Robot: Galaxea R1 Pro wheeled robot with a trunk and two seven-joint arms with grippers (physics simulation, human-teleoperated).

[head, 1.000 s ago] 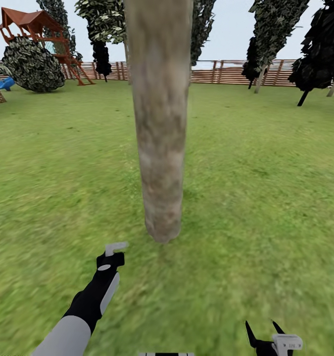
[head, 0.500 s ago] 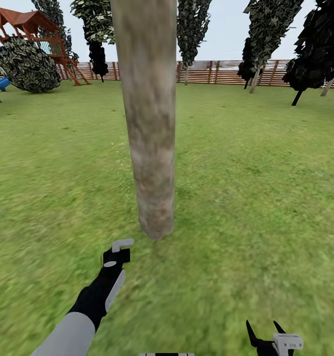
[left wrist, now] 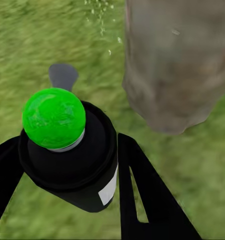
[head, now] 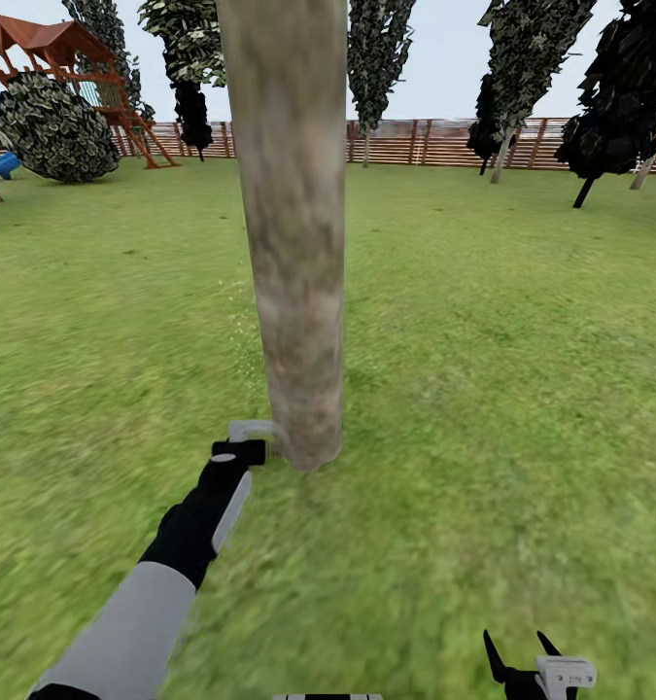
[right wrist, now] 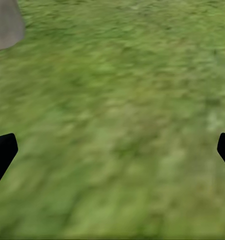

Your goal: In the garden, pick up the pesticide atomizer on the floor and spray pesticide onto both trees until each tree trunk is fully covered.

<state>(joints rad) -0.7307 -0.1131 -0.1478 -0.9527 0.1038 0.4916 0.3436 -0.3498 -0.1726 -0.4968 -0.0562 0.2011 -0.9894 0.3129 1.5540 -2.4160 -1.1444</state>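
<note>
Since the earlier frames the left arm has stretched forward, carrying the left gripper [head: 255,439] from the near grass up to the base of the tree trunk [head: 293,243], which stands where it did half a second ago. Its black fingers [left wrist: 142,195] are clamped on the pesticide atomizer [left wrist: 72,155], a dark bottle with a green ball on top and a white label on its side. In the left wrist view the bottle's long axis runs along the fingers, top toward the camera, and a small grey nozzle shows beyond it over the grass [head: 483,369], with the trunk base [left wrist: 177,65] just beside. In the head view a whitish part at the gripper tip touches or nearly touches the trunk's left foot. The arm reaches far and slightly right, forearm nearly straight. At the near right, the right gripper [head: 520,649] hangs low over the lawn, its dark fingers [right wrist: 2,152] spread wide apart, nothing between them. A wooden fence [head: 522,141] and a red play tower [head: 65,58] stand far off.
</note>
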